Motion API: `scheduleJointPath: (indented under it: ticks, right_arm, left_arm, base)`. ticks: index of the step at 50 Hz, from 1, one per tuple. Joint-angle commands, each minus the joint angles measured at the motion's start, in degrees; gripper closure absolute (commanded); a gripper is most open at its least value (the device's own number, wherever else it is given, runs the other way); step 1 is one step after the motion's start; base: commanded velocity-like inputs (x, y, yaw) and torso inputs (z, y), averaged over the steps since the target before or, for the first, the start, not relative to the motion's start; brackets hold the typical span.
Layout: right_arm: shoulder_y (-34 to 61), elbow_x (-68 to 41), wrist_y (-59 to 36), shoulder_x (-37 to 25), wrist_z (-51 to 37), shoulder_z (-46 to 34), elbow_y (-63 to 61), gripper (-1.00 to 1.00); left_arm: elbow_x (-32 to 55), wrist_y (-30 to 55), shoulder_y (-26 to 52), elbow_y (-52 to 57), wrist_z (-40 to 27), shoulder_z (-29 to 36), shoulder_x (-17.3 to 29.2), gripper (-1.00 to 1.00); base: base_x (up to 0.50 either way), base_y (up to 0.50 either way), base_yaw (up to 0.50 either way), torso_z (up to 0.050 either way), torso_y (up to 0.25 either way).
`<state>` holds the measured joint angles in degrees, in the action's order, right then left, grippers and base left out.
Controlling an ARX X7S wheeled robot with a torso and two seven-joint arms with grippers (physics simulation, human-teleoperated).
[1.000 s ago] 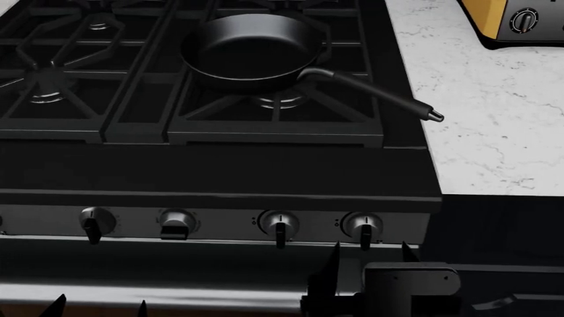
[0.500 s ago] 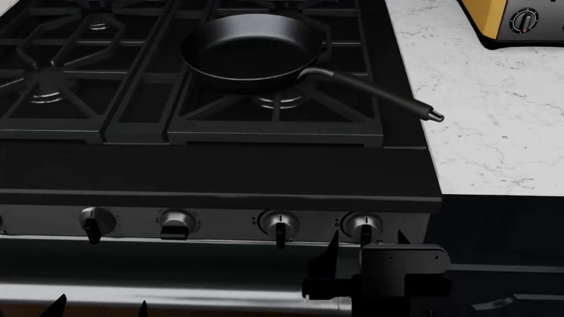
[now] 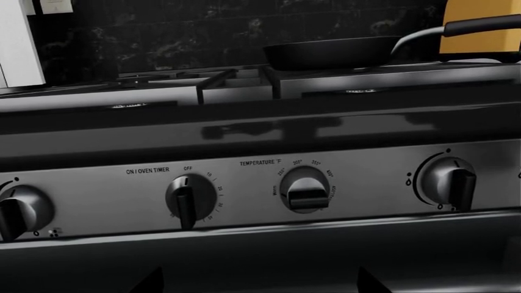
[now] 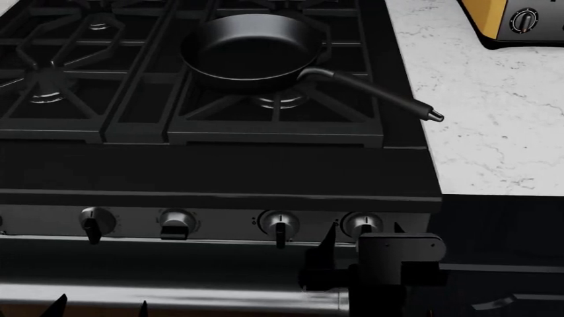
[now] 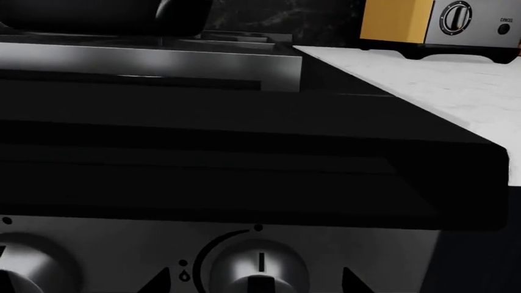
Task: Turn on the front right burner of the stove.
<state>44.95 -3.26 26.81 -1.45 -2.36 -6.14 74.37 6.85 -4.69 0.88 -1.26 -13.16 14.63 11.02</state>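
Observation:
The stove (image 4: 220,165) fills the head view. Its front right burner (image 4: 280,101) shows a silvery ring, half hidden under a black frying pan (image 4: 251,49). The steel front strip carries several knobs. My right gripper (image 4: 365,231) is open, its fingertips on either side of the rightmost knob (image 4: 361,222) and just in front of it. In the right wrist view that knob (image 5: 258,268) sits between the fingertips (image 5: 158,282), pointer upright. My left gripper (image 4: 99,307) is open and empty, low before the oven handle (image 4: 176,294). It shows in the left wrist view (image 3: 260,282) below the strip.
The pan's handle (image 4: 379,96) reaches right over the stove's edge. A white marble counter (image 4: 476,105) lies to the right, with a yellow appliance (image 4: 511,20) at its back. In the left wrist view, the timer knob (image 3: 189,198) and temperature knob (image 3: 307,189) face the left gripper.
My right gripper has moved up and towards the stove's front strip, so that its fingertips now flank the rightmost knob. The left gripper and the pan have not moved.

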Motion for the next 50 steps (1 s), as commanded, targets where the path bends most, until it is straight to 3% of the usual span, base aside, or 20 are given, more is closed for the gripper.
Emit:
scheduleJointPath:
  ticks: [1,50]
  right_arm:
    - [0.7,1.7,-1.3,0.4,0.6,1.7,0.6,-1.00]
    - [2.5,3.1,-4.8,0.2,1.3,4.0,0.6,-1.00]
  left_arm:
    - [0.3,-0.2,0.1,-0.1,-0.3,0.3,0.3,-1.00]
    - [1.1,-0.2,0.9,-0.9,-1.4,1.7,1.1,-1.00]
  base:
    - [0.00,0.00,0.00,0.000,0.000]
    - [0.00,0.00,0.00,0.000,0.000]
